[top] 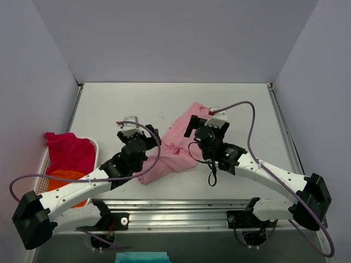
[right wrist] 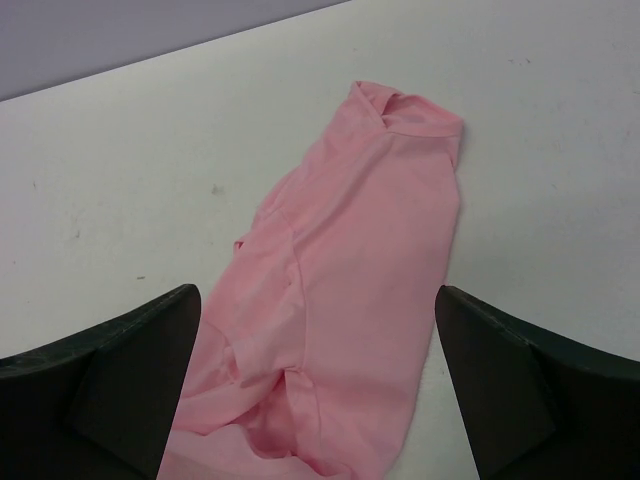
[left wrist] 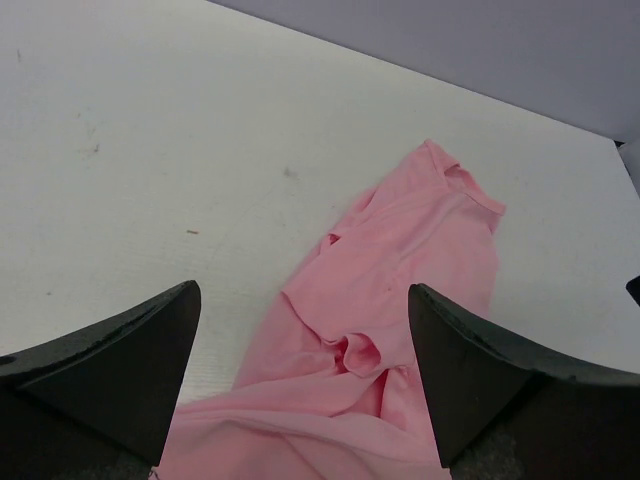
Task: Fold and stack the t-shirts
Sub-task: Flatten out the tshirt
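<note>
A light pink t-shirt (top: pixel 176 148) lies crumpled in a long diagonal strip on the white table (top: pixel 142 107), also seen in the left wrist view (left wrist: pixel 400 270) and the right wrist view (right wrist: pixel 370 240). My left gripper (top: pixel 130 127) hovers open over its near left end (left wrist: pixel 305 300). Over the shirt's far right part my right gripper (top: pixel 205 121) stands open too (right wrist: pixel 315 300). Neither holds cloth. A magenta-red t-shirt (top: pixel 70 150) and an orange one (top: pixel 66 176) lie heaped in a basket at the left.
The white basket (top: pixel 43 164) stands at the table's left edge beside the grey wall. A metal rail (top: pixel 181 207) runs along the near edge. A teal cloth (top: pixel 141 257) shows below the rail.
</note>
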Robot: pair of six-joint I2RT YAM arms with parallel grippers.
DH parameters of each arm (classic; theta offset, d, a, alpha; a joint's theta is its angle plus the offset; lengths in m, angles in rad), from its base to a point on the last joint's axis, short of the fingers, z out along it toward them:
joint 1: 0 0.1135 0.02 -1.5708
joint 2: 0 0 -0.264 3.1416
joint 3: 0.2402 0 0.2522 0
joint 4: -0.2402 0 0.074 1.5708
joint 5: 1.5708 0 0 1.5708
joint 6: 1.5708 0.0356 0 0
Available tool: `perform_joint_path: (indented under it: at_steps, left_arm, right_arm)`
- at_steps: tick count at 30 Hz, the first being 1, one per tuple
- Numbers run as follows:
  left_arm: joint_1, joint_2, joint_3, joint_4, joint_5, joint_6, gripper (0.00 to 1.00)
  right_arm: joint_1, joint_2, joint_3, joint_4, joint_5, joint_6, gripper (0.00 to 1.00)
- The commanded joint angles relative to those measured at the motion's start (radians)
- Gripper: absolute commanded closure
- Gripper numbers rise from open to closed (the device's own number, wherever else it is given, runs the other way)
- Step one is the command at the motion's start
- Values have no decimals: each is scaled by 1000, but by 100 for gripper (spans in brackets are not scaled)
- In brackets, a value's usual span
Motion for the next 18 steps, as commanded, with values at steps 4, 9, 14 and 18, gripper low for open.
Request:
perform_joint_path:
  at_steps: [4,9,14,18]
  left_arm:
    - [-1,-178,15,-337,-97,-158,6]
    - [-52,-224,15,-536,-152,-302,6]
    - [-73,-211,-123,-346,-50,-259,6]
    - [-76,-107,-125,-346,-17,-300,12]
  right_arm:
    - [16,-122,-55,-1,91,27,0]
    - [16,-167,-87,-1,115,44,0]
    - [14,-198,-121,14,126,67,0]
    - [13,-199,-112,-19,137,78,0]
